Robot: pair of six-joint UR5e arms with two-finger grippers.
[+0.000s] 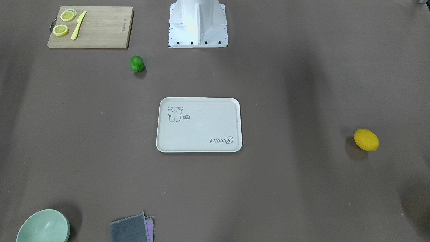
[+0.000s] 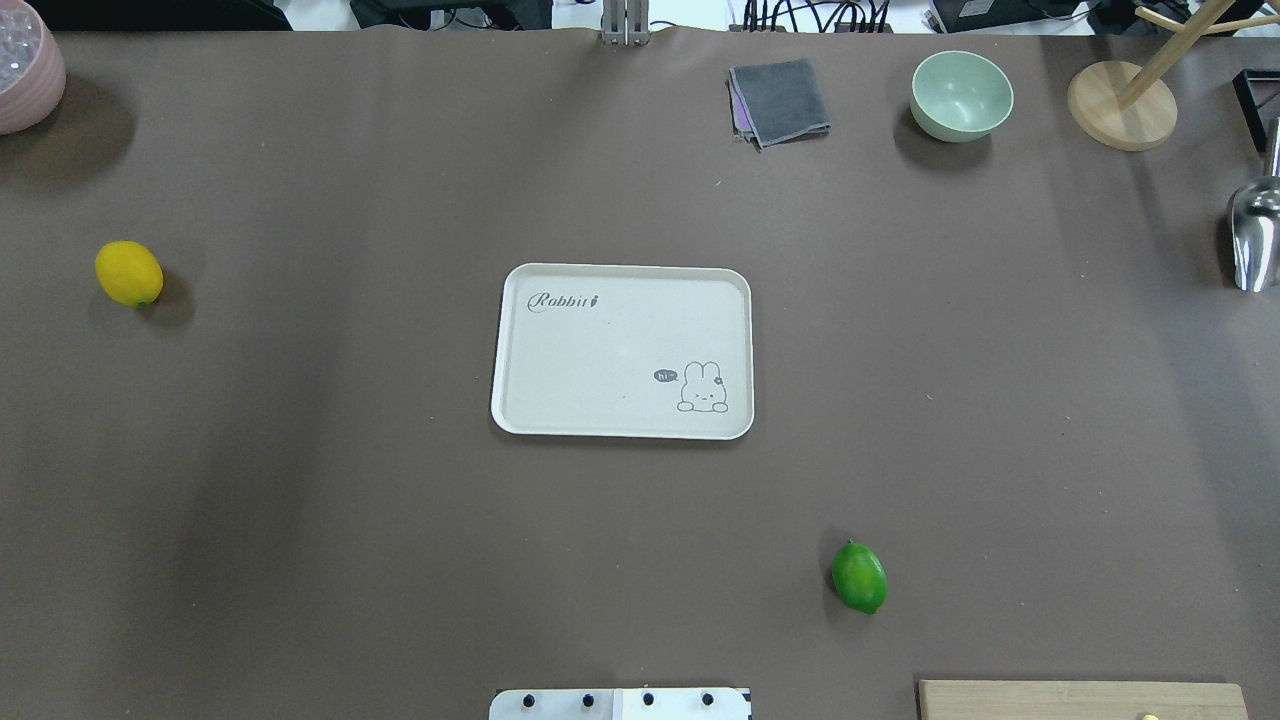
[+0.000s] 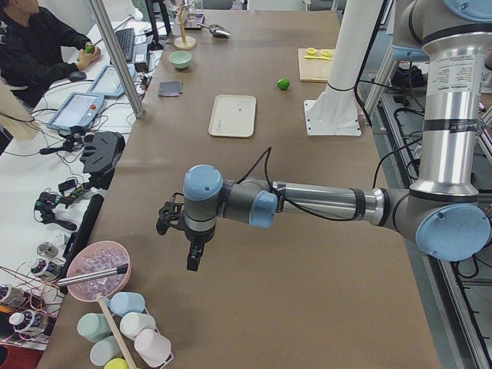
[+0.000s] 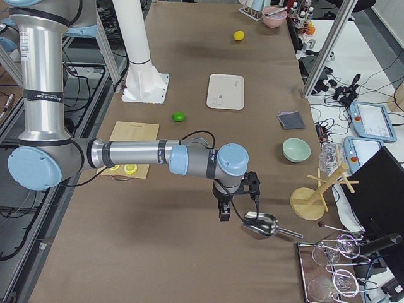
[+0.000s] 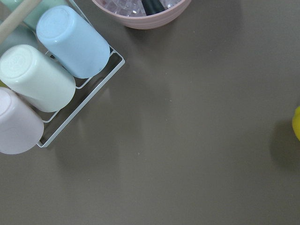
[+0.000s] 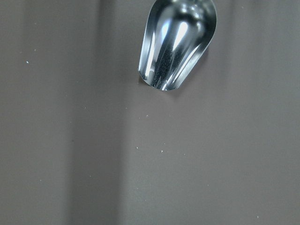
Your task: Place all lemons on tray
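The bright yellow lemon lies on the brown table far to the left of the tray; its edge shows in the left wrist view. The green lemon lies near the robot base, to the right of the tray, and shows too in the front view. The cream tray sits empty mid-table. My left gripper hangs over the table's left end, near the cups. My right gripper hangs over the right end, beside a metal scoop. I cannot tell whether either is open or shut.
A wooden cutting board with lemon slices and a yellow knife sits near the base. A green bowl, a grey cloth, a wooden stand, a metal scoop, a pink bowl and a cup rack line the edges.
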